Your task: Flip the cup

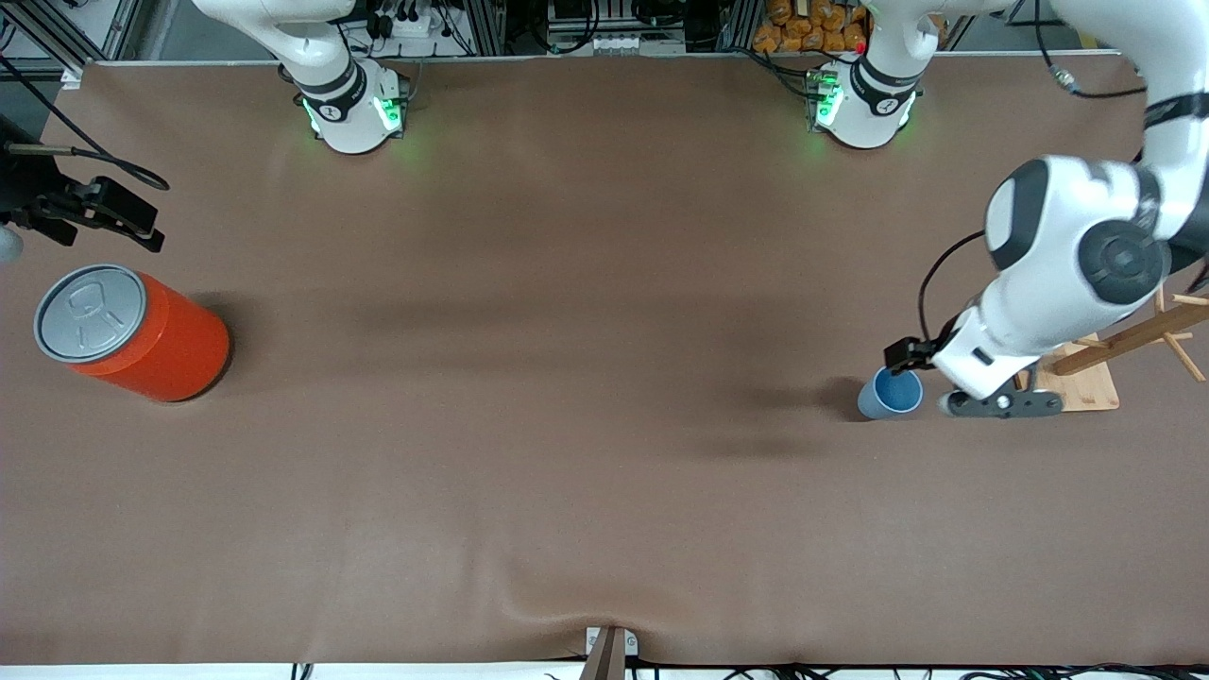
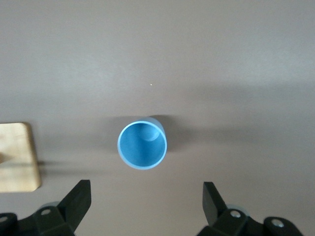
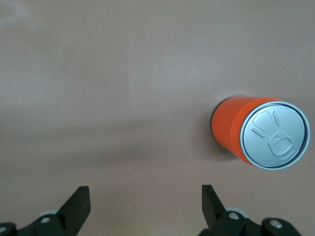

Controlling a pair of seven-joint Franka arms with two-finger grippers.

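The small light blue cup [image 1: 891,393] stands upright on the brown table, mouth up, toward the left arm's end. In the left wrist view the cup [image 2: 142,144] shows its darker blue inside. My left gripper [image 1: 999,404] hangs high over the table beside the cup, between it and a wooden stand. It is open and empty [image 2: 146,196], and the cup lies ahead of its fingertips, not between them. My right gripper [image 1: 113,212] waits at the right arm's end of the table, open and empty [image 3: 145,196], over bare table beside the orange can.
A large orange can [image 1: 142,335] with a grey lid stands at the right arm's end and shows in the right wrist view [image 3: 261,135]. A wooden peg stand [image 1: 1086,382] sits beside the cup at the left arm's end; its base shows in the left wrist view [image 2: 17,157].
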